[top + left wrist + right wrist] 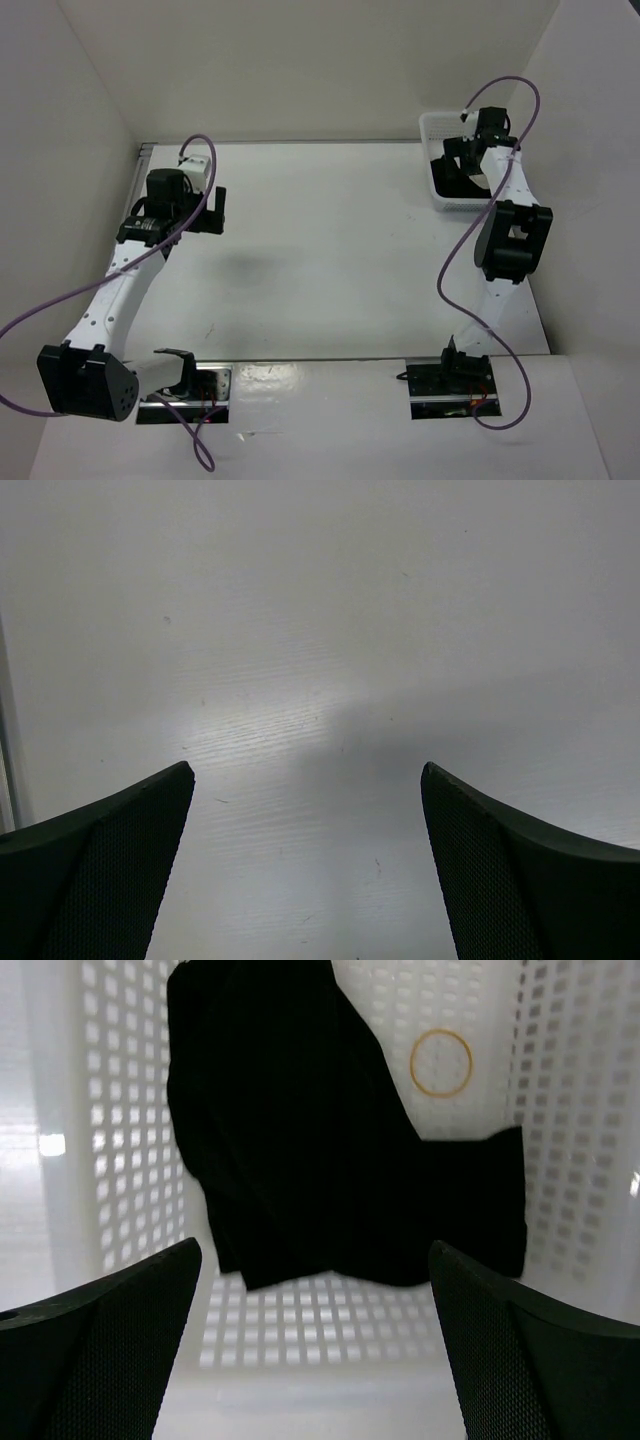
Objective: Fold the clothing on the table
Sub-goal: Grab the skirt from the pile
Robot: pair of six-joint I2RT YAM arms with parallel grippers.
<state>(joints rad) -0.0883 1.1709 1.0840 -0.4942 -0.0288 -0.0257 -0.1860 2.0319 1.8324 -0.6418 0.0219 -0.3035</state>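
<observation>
On the white table [330, 250] the mesh basket [430, 125] holds the crumpled black clothing [300, 1140], so fetching comes first: the right hand [312, 1250], spread wide above it, should descend and pinch cloth, while the left hand [305, 770] hangs wide over the table.

White arm links [112, 298], black joints [88, 382], looping purple cables [441, 282].

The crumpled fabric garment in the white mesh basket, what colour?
The fabric garment is plain black; right wrist view.
</observation>
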